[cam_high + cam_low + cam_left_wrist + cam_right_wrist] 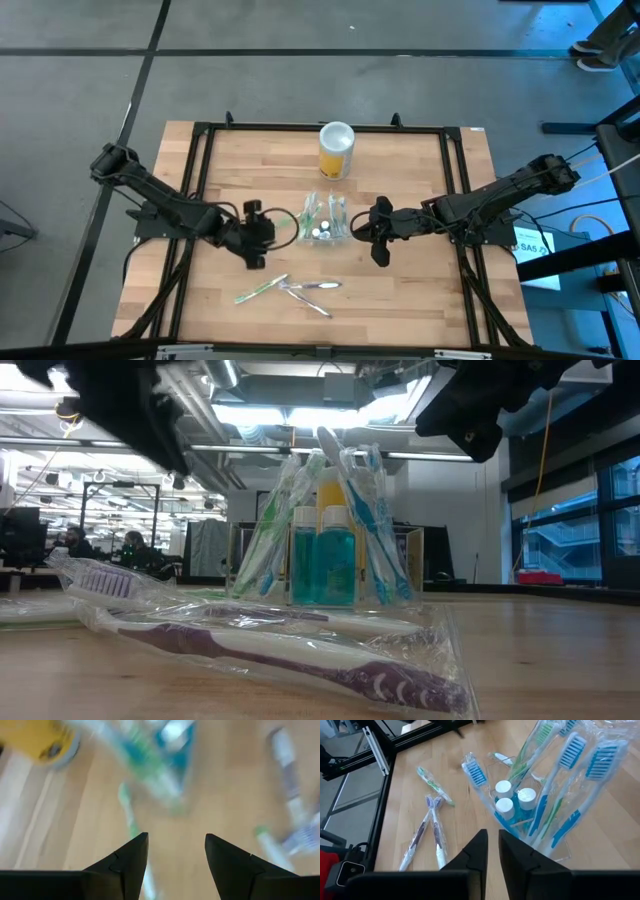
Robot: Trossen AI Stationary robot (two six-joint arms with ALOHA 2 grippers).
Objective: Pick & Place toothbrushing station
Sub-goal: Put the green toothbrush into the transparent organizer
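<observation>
The toothbrushing station [325, 220] stands at mid-bench [400, 290] between the two claws, near the yellow canister [336, 150]. From above its contents are a blur; the low view shows upright wrapped brushes and teal bottles [323, 565]. The left claw [258, 228] gapes, released. The right claw [378, 232] (nearly clenched) holds nothing. Loose toothbrushes [290, 288] lie nearby.
</observation>
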